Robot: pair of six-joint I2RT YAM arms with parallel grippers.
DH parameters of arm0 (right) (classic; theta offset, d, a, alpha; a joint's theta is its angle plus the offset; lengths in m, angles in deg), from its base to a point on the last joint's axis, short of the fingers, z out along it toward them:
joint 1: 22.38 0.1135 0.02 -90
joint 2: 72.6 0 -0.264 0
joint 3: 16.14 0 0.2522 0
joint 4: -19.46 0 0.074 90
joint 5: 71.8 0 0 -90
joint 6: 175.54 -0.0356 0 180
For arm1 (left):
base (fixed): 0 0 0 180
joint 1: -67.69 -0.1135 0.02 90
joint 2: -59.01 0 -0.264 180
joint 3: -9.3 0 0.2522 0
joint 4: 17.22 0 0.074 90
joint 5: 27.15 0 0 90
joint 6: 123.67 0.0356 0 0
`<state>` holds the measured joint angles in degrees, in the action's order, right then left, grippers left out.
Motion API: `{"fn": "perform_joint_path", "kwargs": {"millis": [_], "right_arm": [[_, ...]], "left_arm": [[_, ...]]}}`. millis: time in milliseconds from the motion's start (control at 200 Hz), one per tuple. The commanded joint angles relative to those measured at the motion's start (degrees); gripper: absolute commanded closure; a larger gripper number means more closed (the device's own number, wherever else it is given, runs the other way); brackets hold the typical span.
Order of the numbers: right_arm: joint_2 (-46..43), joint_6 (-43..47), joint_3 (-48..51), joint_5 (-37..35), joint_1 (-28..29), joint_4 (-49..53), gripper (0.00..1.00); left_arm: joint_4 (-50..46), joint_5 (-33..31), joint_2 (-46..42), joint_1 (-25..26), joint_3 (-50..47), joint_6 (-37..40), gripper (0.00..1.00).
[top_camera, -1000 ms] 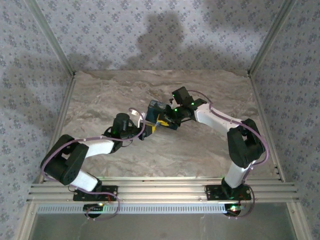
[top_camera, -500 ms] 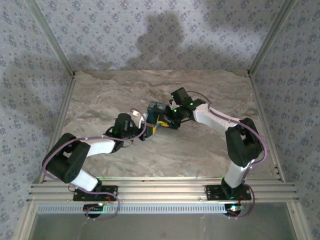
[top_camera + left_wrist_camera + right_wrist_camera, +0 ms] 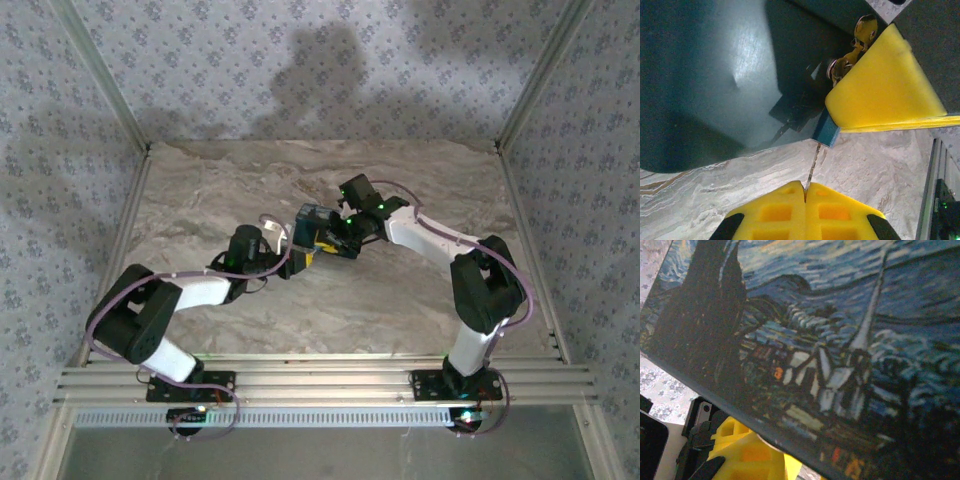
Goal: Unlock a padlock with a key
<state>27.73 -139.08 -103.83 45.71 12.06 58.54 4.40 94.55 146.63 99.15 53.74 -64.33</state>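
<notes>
**A:** Little has moved in the last second. The right wrist slid slightly to the left, and both arms meet as before over the middle of the table.

**B:** Begin at the near side. How is the left gripper?

**A:** Its yellow fingers are pressed together, with a thin pale strip caught in the seam. I take this strip for the key, seen on its edge.

**B:** Which way does it lie?

**A:** It points straight away from the fingers, leaning a little to the right. It ends in a small blue piece, right at the lower edge of the dark blue box.

**B:** And the box itself?

**A:** It is just beyond the key, with a dark side toward the left wrist, and it seems held clear of the table. The right gripper is clamped on it from the far side, and one yellow finger of it lies against the body.

**B:** So what decides the next move?

**A:** In my judgement, the key's long axis must line up with the keyhole. Where the keyhole sits I cannot tell.
</notes>
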Motion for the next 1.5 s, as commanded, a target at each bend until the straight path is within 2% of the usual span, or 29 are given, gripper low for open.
{"fn": "perform_joint_path", "kwargs": {"millis": [0,265,495,834,1219,1494], "right_arm": [[0.48,0.49,-2.05,3.63,1.91,1.71,1.0],[0.28,-1.96,-0.29,5.4,1.78,-1.68,1.0],[-0.31,-2.34,0.35,6.07,0.63,-2.44,1.0],[-0.22,-2.65,1.03,7.29,-0.42,-3.68,1.0],[-1.72,-3.7,2.85,10.35,-2.06,-5.65,1.0],[-1.81,-3.75,2.49,9.43,-2.33,-4.88,1.0]], "left_arm": [[11.9,1.0,-0.51,0.37,0.55,-3.79,1.0],[7.6,-3.82,-0.06,1.19,0.09,-0.05,1.0],[3.86,-4.33,1.5,1.19,-0.24,3.08,1.0],[1.8,-4.63,2.39,0.62,-0.42,3.67,1.0],[-5.31,-5.86,0.41,0.39,1.3,7.4,1.0],[-8.72,-6.39,-0.2,0.45,2.31,7.98,1.0]]}}
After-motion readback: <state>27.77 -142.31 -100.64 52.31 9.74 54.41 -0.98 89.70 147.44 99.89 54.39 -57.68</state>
